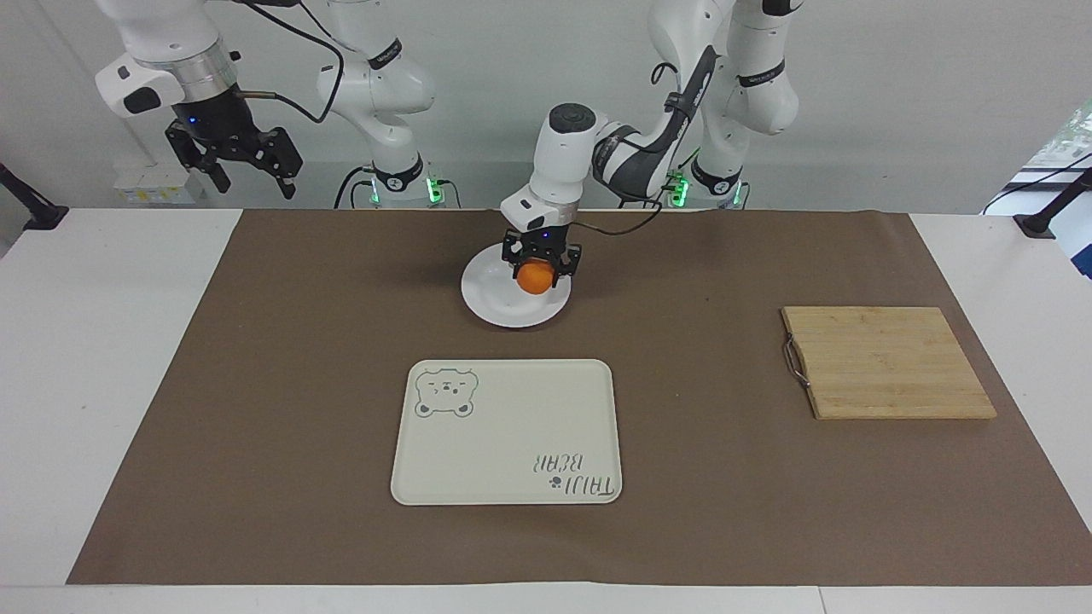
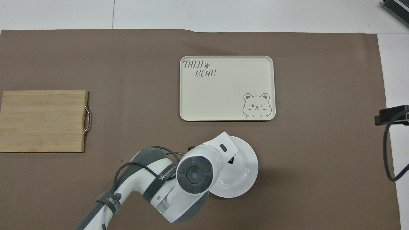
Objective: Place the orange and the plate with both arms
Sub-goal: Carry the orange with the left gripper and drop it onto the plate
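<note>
The orange (image 1: 535,278) was held tight in the left end effector (image 1: 541,263), over the plate (image 1: 503,309). The plate sat on the desk (image 1: 111,341) near the middle of the robots' edge, with the bear tray (image 1: 512,426) farther out. The right end effector (image 1: 235,166) waited with its fingers apart, up over the corner at the right arm's end

Both views are evenly and brightly lit from above. Soft, faint shadows are cast on the brown mat (image 1: 256,384) beside the plate (image 1: 503,311). A small glare streak is seen on the plate's glossy rim in the overhead view. Focus is held throughout.
</note>
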